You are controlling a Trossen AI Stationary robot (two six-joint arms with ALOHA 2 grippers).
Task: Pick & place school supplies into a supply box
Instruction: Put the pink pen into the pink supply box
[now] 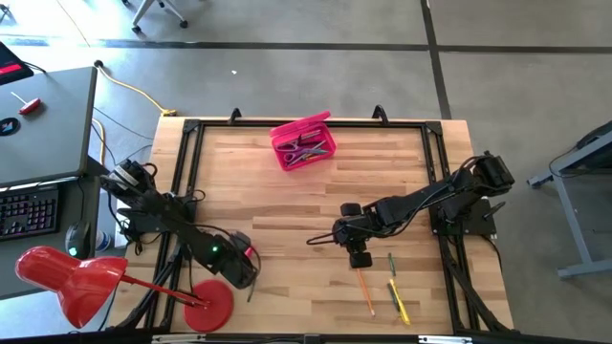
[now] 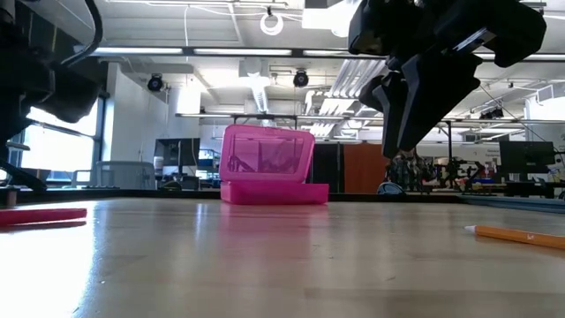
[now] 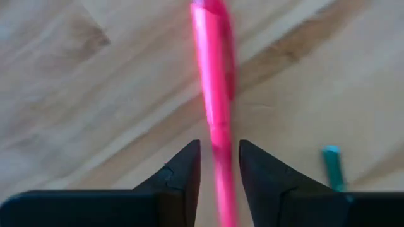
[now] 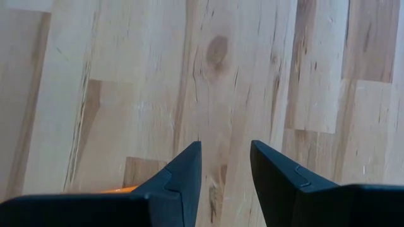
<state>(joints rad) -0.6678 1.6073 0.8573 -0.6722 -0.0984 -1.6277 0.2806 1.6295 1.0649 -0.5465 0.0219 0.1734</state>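
The middle of the table (image 1: 287,205) is bare wood, so a gripper can pass there. The pink box (image 1: 304,142) sits at the upper middle. The red lamp (image 1: 91,282) blocks the lower left corner. Pencils (image 1: 382,287) lie lower right.

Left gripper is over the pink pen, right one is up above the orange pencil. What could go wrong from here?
1. The pink pen lies between the left gripper's open fingers about centred, so closing should grip it.
2. A green pen lies close beside; a shifted grasp could nudge it.
3. The red lamp base stands near the left gripper, and moving toward the lamp could brush it.
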